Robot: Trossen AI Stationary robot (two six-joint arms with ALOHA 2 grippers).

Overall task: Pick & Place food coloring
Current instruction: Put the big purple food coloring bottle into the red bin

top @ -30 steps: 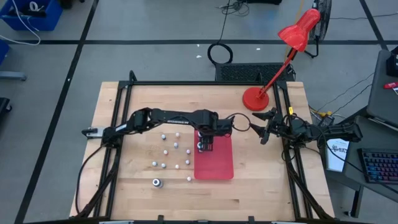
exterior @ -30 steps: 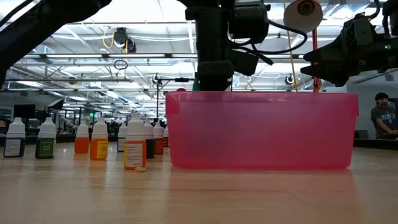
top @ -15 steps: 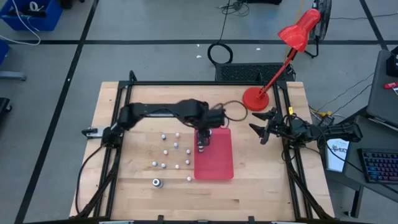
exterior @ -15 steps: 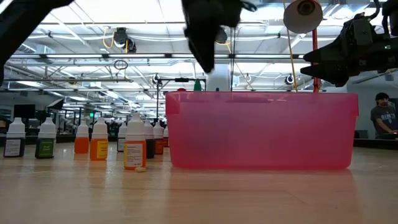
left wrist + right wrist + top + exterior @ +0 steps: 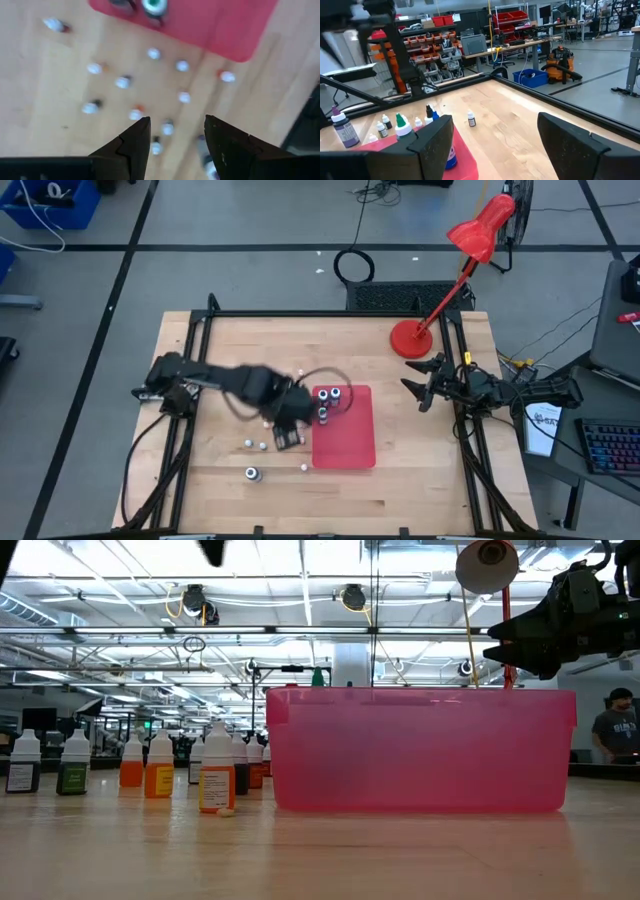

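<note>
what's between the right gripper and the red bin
Nothing: in the high view only bare table separates the right gripper, open at the table's right edge, from the red bin, which holds bottles.

A red desk lamp (image 5: 455, 265) stands at the wooden table's (image 5: 420, 480) far right corner.

The left gripper (image 5: 287, 435) hung over the table (image 5: 430, 470), its fingers (image 5: 134, 142) apart, with nothing between them. Below the fingers stood loose food coloring bottles (image 5: 122, 82), scattered on the wood. Beyond the fingertips lay the tray (image 5: 345, 442), with three bottles (image 5: 329, 396) inside it near one end. The right gripper (image 5: 417, 384) waited at the far side of the tray, near the lamp base (image 5: 408, 338).
</note>
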